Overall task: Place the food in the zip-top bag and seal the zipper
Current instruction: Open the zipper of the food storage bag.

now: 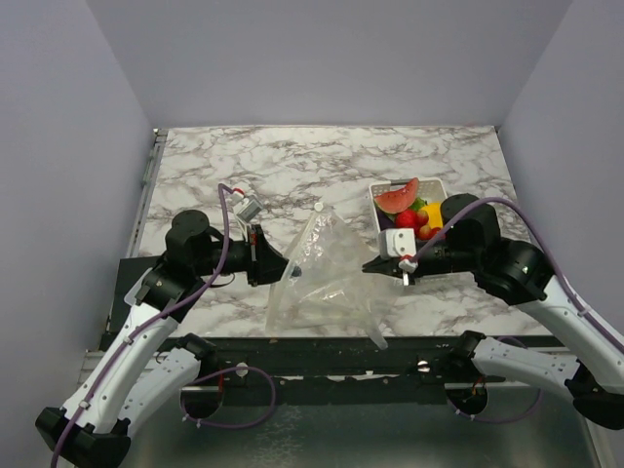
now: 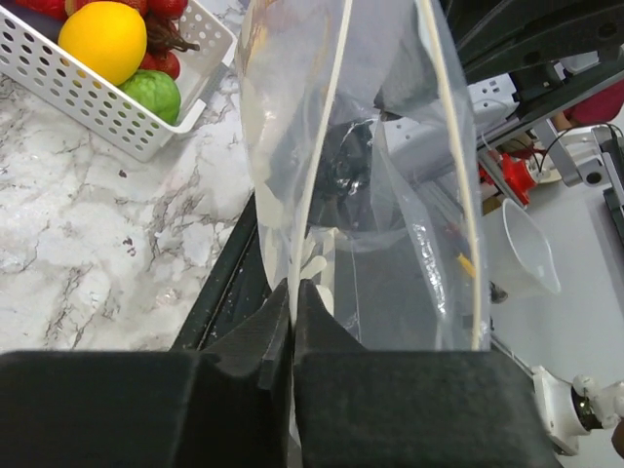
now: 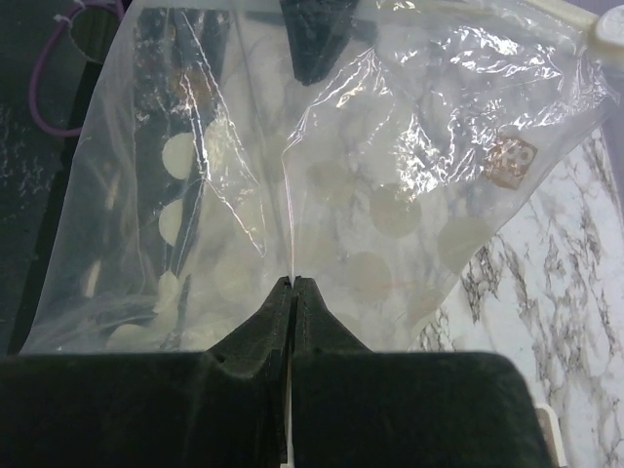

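Note:
The zip-top bag [image 1: 327, 278], clear with pale dots, hangs stretched between both grippers above the marble table. My left gripper [image 1: 286, 273] [image 2: 292, 285] is shut on one side of its film. The right gripper [image 1: 369, 265] [image 3: 293, 280] is shut on the opposite side of the bag [image 3: 370, 195]. In the left wrist view the zipper's two whitish strips [image 2: 327, 146] run apart, so the mouth stands open. The food [image 1: 414, 210] lies in a white basket [image 1: 434, 182] behind the right gripper: watermelon slice, lemon [image 2: 102, 39], lime [image 2: 153, 95], red berries. No food shows inside the bag.
The white perforated basket [image 2: 117, 107] sits at the table's right rear. A small grey-white camera [image 1: 249, 205] with a purple cable sits on the left gripper. A black rail [image 1: 341, 351] runs along the table's near edge. Grey walls enclose three sides.

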You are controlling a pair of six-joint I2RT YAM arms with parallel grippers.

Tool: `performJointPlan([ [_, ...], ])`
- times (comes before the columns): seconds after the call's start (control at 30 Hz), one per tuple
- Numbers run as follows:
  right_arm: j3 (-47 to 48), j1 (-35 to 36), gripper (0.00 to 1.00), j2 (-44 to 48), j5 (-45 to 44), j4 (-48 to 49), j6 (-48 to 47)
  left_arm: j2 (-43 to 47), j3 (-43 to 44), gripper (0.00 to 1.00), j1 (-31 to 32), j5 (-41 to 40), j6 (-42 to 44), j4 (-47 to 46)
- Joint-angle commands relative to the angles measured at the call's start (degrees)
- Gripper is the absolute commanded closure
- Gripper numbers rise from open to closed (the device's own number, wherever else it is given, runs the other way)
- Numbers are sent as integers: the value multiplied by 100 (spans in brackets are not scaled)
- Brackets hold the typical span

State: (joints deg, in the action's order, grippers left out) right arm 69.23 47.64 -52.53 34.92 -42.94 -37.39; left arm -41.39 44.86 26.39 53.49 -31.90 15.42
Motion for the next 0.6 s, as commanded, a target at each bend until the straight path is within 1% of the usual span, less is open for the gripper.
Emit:
performJointPlan([
  [0.0, -136, 35, 99, 54, -191, 113, 166, 10, 131, 100, 23, -329, 10, -148],
  [0.07, -174, 35, 99, 91, -300, 154, 231, 8, 97, 100, 24, -460, 17, -153],
  [0.13, -211, 35, 95, 143, -442, 230, 329, 13, 95, 100, 24, -557, 14, -151],
  [0.2, -236, 35, 82, 197, -624, 325, 447, 16, 122, 100, 24, -624, 20, -149],
  [0.37, -314, 31, 61, 353, -1047, 651, 766, -2, 204, 100, 24, -796, 4, -144],
  [0.5, -323, 35, 55, 402, -1288, 761, 960, -63, 286, 100, 24, -1115, 100, 11],
  [0.53, -323, 35, 52, 402, -1387, 813, 1050, -89, 324, 100, 24, -1220, 144, 100],
  [0.57, -316, 35, 52, 397, -1515, 870, 1225, -111, 348, 100, 26, -1314, 178, 162],
])
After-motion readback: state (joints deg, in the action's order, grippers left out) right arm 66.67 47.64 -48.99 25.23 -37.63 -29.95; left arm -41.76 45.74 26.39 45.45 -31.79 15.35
